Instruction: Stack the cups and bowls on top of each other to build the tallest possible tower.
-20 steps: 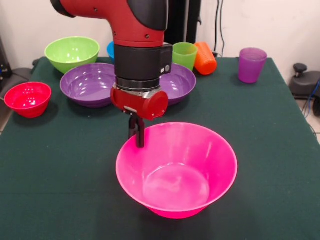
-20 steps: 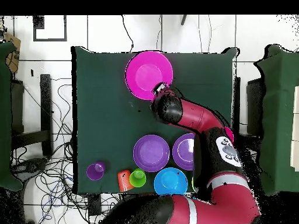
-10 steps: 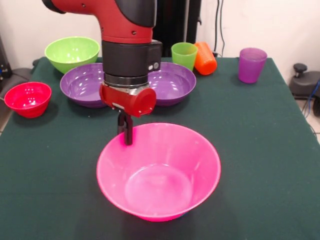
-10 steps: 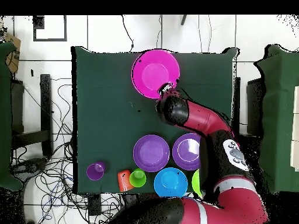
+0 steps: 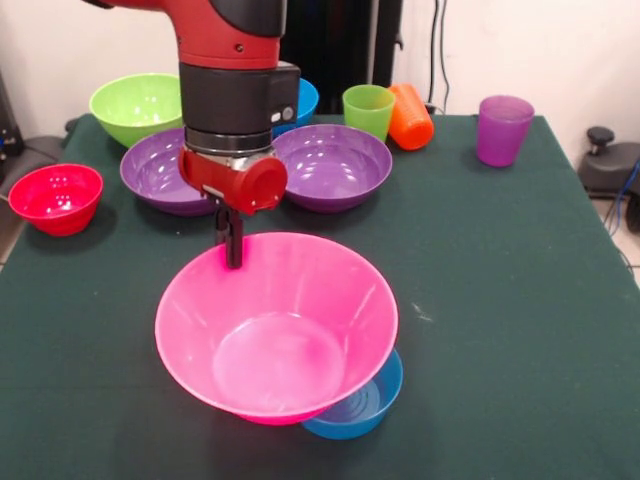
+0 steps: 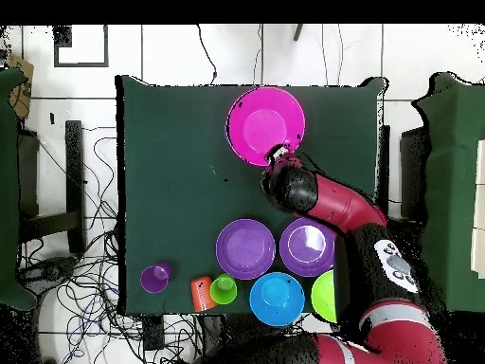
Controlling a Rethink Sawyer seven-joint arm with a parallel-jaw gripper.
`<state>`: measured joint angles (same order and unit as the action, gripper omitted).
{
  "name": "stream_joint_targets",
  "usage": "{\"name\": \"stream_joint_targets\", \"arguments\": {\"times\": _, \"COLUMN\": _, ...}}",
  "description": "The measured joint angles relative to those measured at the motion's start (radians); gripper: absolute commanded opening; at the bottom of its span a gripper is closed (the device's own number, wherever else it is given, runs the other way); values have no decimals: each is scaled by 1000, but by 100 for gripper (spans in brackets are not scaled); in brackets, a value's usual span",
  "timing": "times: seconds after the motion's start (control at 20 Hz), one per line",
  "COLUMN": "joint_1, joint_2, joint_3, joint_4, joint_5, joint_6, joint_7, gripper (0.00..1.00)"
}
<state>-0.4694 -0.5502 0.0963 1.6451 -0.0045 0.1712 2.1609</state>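
With my tool (image 5: 232, 258) clamped on the far rim of the pink bowl (image 5: 275, 330), I have carried it sideways off the blue bowl (image 5: 358, 408) it covered, so that one now peeks out on the surface (image 5: 520, 300), tower still unbuilt

The glossy red robot arm (image 5: 225, 35) ends in a black cylindrical wrist section (image 5: 238, 100), a silver ring, a red rounded cap and a thin black gripper (image 5: 231, 240).
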Motion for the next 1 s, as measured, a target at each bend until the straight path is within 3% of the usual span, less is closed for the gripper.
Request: {"name": "stream_joint_targets", "arguments": {"times": 1.0, "joint_1": -5, "joint_2": -28, "joint_3": 3, "joint_4": 67, "joint_5": 0, "joint_6": -6, "joint_7": 0, "gripper": 0}}
